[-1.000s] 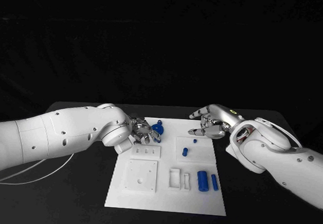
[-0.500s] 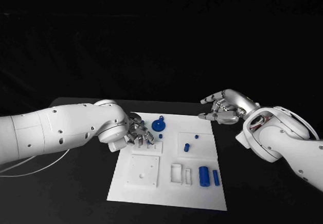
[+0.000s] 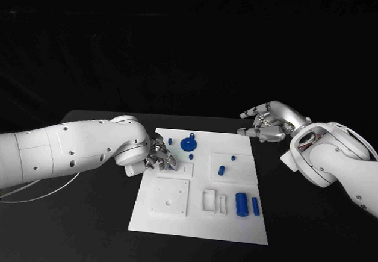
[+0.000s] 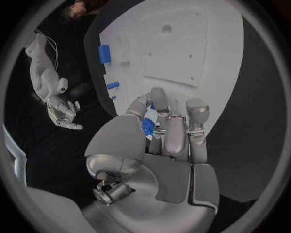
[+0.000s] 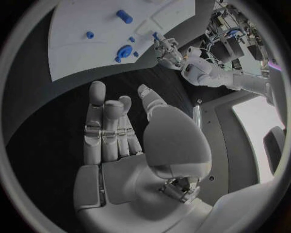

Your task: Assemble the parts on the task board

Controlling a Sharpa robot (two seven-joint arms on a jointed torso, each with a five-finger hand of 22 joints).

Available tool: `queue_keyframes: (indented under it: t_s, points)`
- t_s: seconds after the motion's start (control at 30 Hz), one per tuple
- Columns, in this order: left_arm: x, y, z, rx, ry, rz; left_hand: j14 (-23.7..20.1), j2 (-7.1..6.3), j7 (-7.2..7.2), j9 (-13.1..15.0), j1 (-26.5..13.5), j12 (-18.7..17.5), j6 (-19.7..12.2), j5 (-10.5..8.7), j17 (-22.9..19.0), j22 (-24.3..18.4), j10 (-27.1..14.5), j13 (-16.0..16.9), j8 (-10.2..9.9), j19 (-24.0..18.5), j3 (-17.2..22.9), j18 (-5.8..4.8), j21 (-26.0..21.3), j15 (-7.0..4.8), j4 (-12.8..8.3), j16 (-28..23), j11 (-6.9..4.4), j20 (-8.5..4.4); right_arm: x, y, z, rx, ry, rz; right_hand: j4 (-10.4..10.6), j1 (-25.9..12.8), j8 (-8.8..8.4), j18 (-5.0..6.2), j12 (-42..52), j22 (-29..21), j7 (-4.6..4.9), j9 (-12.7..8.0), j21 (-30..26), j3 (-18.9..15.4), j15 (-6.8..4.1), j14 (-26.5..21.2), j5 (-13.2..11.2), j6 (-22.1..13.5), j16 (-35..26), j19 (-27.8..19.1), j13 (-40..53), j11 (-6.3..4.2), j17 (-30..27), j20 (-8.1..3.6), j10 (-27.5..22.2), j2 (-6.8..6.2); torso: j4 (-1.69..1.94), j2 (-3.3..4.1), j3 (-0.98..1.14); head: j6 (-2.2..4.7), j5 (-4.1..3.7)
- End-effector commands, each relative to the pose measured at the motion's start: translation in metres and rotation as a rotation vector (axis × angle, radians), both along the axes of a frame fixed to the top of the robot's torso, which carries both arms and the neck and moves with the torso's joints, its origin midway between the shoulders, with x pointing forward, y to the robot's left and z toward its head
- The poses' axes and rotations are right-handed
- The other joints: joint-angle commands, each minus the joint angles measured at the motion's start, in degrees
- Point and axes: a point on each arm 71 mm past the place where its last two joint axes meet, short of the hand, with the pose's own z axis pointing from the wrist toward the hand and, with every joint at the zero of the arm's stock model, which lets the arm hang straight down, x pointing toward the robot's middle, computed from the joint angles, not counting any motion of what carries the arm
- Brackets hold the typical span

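Left hand point(image 3: 159, 157) is curled over the board's point(image 3: 198, 222) left edge, pinching a blue part point(image 4: 147, 126); right hand point(image 3: 268, 123) is held spread, empty.

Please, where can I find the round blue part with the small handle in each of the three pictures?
Head view: the round blue part stands near the far edge of the task board, just beyond the left hand.
Left wrist view: it shows partly, in the gap between the thumb and fingers.
Right wrist view: it lies on the board, beyond the right hand.
Shared landmark: the task board.
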Motion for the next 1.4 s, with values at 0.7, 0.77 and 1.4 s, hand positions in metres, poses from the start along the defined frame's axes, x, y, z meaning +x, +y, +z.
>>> queue_keyframes:
  t_s: [0.7, 0.77, 1.4]
  points:
    - [0.003, -0.010, -0.006, 0.017, -0.036, 0.018, -0.32, 0.88, -4.61, 14.65, 1.08, -0.96, 4.68, -0.44, -2.58, 3.55, 2.21, 1.48, 0.44, 0.72, 0.18, -0.45, -0.52, -0.22, 1.32, 0.45, -0.28, -0.11, 0.001, 0.003, -0.002, 0.000, 0.025, 0.006, 0.23, -0.27, -0.35, 0.57, 0.63, 0.54, -0.07, 0.00, -0.80, 0.62, 0.08, 0.46, 0.17, 0.02, -0.39, 0.63, -0.21, -0.09, 0.51, 0.01, -0.01, 0.05, -0.07, 0.01, 0.07, -0.56, -0.24]
    - [0.003, -0.010, -0.005, 0.015, -0.041, 0.022, -0.31, 0.89, -4.61, 14.72, 1.08, -0.94, 4.68, -0.42, -2.59, 3.53, 2.22, 1.46, 0.44, 0.70, 0.15, -0.45, -0.58, -0.19, 1.36, 0.48, -0.27, -0.09, 0.001, 0.003, -0.002, -0.001, 0.027, 0.006, 0.23, -0.27, -0.35, 0.57, 0.63, 0.54, -0.07, 0.00, -0.80, 0.62, 0.08, 0.46, 0.17, 0.02, -0.39, 0.63, -0.21, -0.09, 0.51, 0.01, -0.01, 0.05, -0.02, 0.00, 0.07, -0.67, -0.36]
    - [0.003, -0.016, -0.007, 0.025, -0.025, -0.013, -0.27, 0.91, -4.76, 15.97, 0.90, -0.10, 5.39, -0.34, -2.56, 3.42, 2.29, 0.39, 0.46, 0.62, 0.08, -0.42, -1.23, -0.05, 1.23, 0.90, -0.16, 0.12, 0.002, 0.004, -0.003, -0.007, 0.037, 0.004, -0.39, -0.35, -0.35, 0.57, 0.69, 0.93, -0.03, -0.01, -1.05, 1.76, 0.08, 0.47, 1.02, -0.09, -0.70, 0.60, -0.38, -0.10, 0.67, 0.01, -0.17, -0.06, -0.06, 0.02, 0.02, -0.82, -0.50]
